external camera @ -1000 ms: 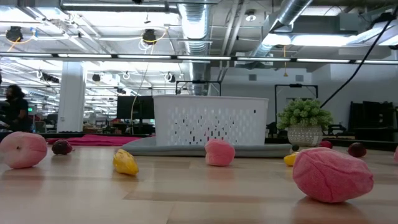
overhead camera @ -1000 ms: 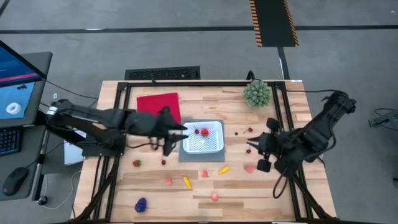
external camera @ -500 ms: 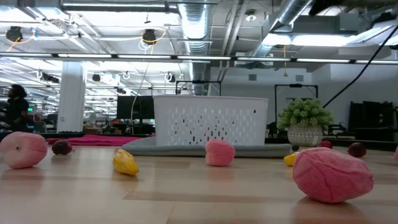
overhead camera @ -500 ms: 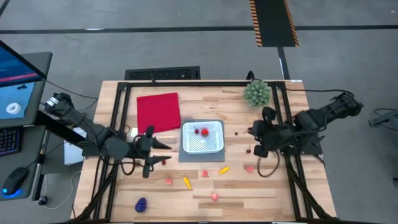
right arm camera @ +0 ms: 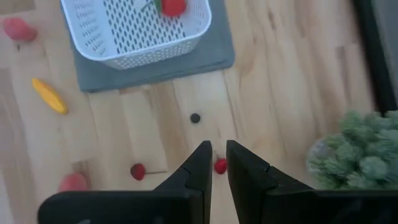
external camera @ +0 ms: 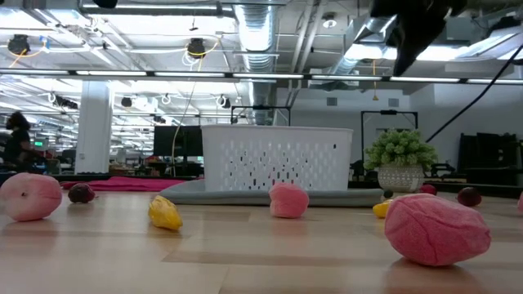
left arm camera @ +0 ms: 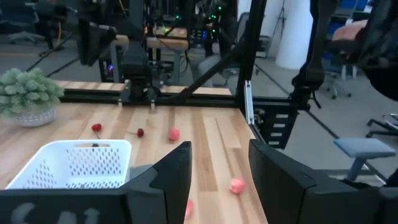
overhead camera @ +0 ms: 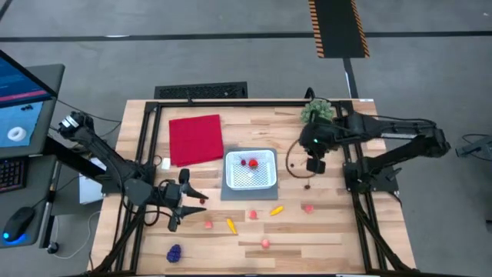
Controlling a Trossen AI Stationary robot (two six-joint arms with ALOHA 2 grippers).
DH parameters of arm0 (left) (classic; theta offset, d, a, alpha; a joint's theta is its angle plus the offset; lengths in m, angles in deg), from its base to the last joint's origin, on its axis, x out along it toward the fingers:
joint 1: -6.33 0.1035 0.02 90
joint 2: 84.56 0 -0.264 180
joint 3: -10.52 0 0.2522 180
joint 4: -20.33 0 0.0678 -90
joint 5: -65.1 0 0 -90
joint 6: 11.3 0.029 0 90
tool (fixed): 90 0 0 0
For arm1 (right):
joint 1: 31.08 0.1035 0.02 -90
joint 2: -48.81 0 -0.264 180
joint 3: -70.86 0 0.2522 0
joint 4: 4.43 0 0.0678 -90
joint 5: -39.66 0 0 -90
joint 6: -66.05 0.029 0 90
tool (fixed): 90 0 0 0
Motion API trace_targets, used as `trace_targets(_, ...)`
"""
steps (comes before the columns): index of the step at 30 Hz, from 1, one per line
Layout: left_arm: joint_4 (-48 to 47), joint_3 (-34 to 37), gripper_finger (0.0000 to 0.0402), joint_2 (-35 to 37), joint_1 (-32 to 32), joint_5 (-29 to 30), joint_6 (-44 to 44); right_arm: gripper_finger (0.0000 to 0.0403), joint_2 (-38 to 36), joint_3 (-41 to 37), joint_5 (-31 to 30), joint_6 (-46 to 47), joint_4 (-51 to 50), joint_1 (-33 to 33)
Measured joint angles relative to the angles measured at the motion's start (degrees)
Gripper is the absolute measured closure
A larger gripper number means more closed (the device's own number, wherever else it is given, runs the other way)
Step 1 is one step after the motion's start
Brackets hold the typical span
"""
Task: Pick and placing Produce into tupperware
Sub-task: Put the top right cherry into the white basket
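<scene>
presently, done: two red pieces [overhead camera: 253,163] in tupperware [overhead camera: 250,170].
left: most produce on bench [overhead camera: 338,231].
right fingers [right arm camera: 218,165]: nearly clenched, empty, above cherry [right arm camera: 221,166].
left fingers [left arm camera: 217,165]: parted, empty.

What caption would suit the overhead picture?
Two robot arms work a wooden table strewn with toy produce around a white tupperware.

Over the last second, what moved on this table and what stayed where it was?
The left gripper pulled back from the tupperware toward the table's near-left, holding nothing, jaws apart. The right gripper swung from the near-right edge up toward the green plant, hanging above the small red pieces there, jaws nearly together and empty. The produce on the wood, the red pieces in the tupperware and the red cloth stayed put.
</scene>
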Motion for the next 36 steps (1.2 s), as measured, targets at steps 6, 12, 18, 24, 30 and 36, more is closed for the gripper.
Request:
trace_targets(6,4.1,2.7,0.0251,0.0,-0.6,0.5,0.2,0.0333,5.6,-1.6,3.0,-3.9,0.4,-6.7)
trace_targets(12,4.3,3.0,0.0251,-0.1,-0.6,0.5,-1.0,0.0333,10.8,-3.5,4.2,-7.4,0.1,-9.5)
trace_targets(18,4.5,3.0,0.0251,-0.1,-0.6,0.5,-1.3,0.0319,14.4,-3.6,6.9,-8.0,-0.4,-11.0)
trace_targets(24,4.6,3.0,0.0252,-1.0,-0.6,0.5,-2.6,0.0271,17.3,-4.3,8.1,-9.0,2.2,-12.2)
trace_targets(30,4.9,3.0,0.0252,-3.0,-0.7,0.5,-3.6,0.0222,18.1,-9.1,7.9,-11.0,4.9,-12.1)
trace_targets(36,6.9,3.0,0.0252,-4.4,-0.7,1.1,-3.2,0.0215,18.1,-13.1,7.8,-11.6,9.0,-12.1)
